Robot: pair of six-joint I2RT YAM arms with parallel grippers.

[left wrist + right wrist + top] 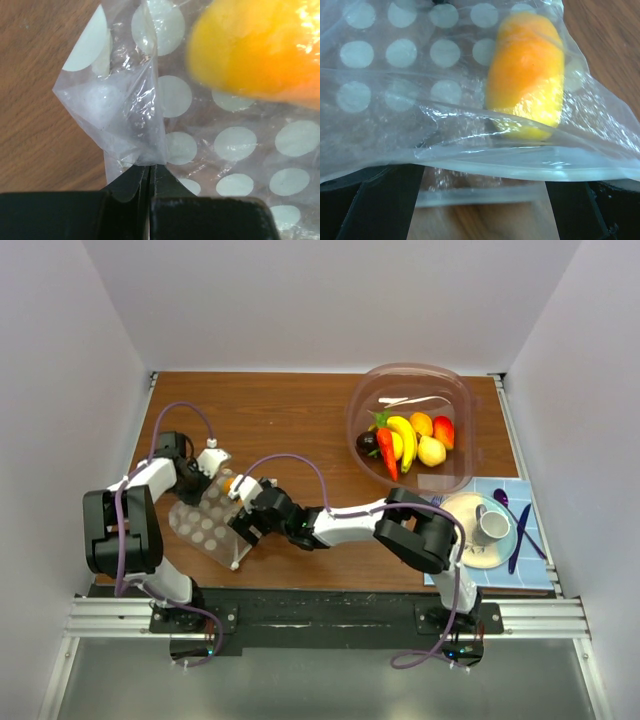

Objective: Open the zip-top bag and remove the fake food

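Note:
The zip-top bag (200, 527) is clear plastic with white dots and lies at the table's left front between both arms. My left gripper (149, 169) is shut on a bunched fold of the bag (125, 115); from above it (214, 483) sits at the bag's far edge. My right gripper (480, 202) stands open at the bag's gaping mouth, whose upper lip (520, 169) drapes across its fingers (385, 205). One orange-yellow piece of fake food (527, 80) sits inside the bag, also seen in the left wrist view as a blurred orange shape (260, 50). More fake food (405, 440) lies in a bowl.
A large clear pinkish bowl (356, 412) stands at the back right. At the front right a blue mat (500, 485) carries a plate (462, 515) with a cup (492, 523) and purple cutlery (517, 540). The right arm stretches across the table's front.

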